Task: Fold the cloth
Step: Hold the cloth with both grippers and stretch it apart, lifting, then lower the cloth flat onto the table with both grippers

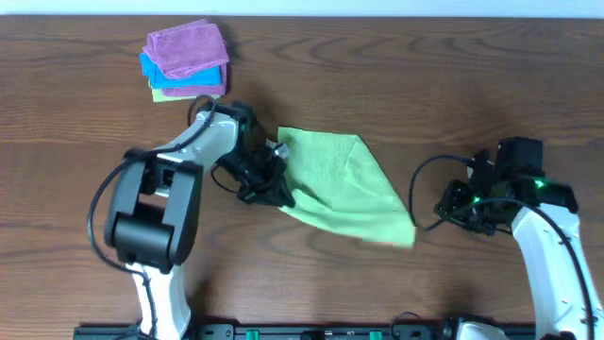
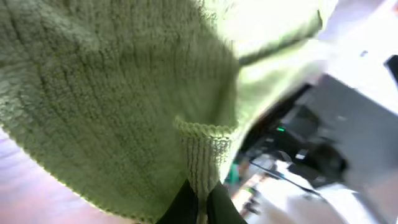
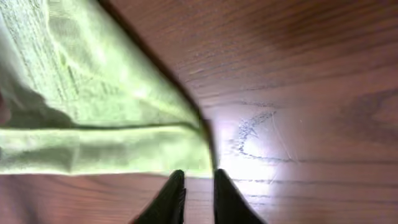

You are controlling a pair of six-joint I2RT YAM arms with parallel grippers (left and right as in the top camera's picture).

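Green cloth (image 1: pixel 344 184) lies rumpled mid-counter (image 1: pixel 425 85) — the left gripper (image 2: pixel 200 193) is clamped on its left hem; the right gripper (image 3: pixel 196 186), fingers narrowly parted, sits empty beside its right corner.

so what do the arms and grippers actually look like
Both arms are rounded white links with chunky black joint housings. The left arm has a looping black cable hanging off it. The right arm has a curved black cable and a small green light. The left gripper and right gripper are black, with slim, dark, tapered fingers.
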